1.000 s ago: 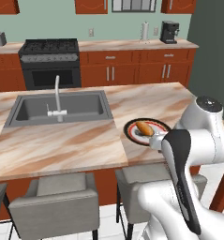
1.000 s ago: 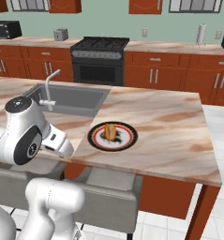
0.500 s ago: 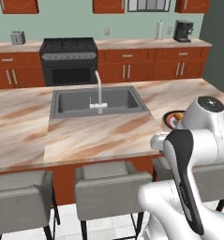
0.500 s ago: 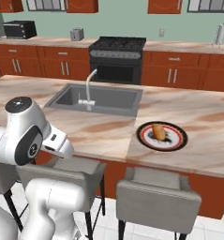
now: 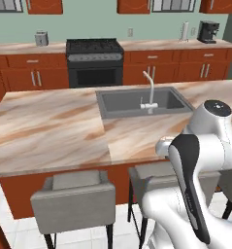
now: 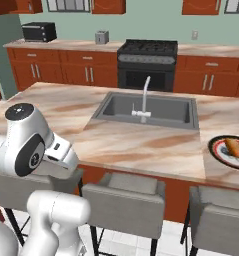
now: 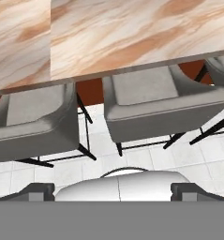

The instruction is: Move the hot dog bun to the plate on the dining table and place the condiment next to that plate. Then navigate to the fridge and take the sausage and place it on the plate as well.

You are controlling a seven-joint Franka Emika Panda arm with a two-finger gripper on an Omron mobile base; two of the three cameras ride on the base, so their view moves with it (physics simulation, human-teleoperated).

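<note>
Bun (image 6: 234, 147) is seen lying on plate (image 6: 218, 150) at the right end of table (image 6: 116, 140), right of sink (image 6: 151, 107). Gripper (image 7: 111, 188) is held spread wide, nothing gripped, pointed down at 2 stools (image 7: 155, 101) beside the table edge.

I am in a home kitchen, shown as a computer rendering. In front of me stands a long island table (image 5: 49, 126) with a beige-pink marbled top, a grey inset sink (image 5: 141, 102) and a white tap (image 5: 149, 92). Grey padded stools (image 6: 123, 202) are tucked under its near edge, over a white tiled floor (image 7: 66, 171). Along the far wall run red-brown cabinets (image 6: 86, 75) beneath a pale countertop, with a black stove (image 5: 94, 62) in the middle. A toaster (image 5: 41, 38) sits at the left and a coffee machine (image 5: 207, 32) at the right. The wall is pale green.
</note>
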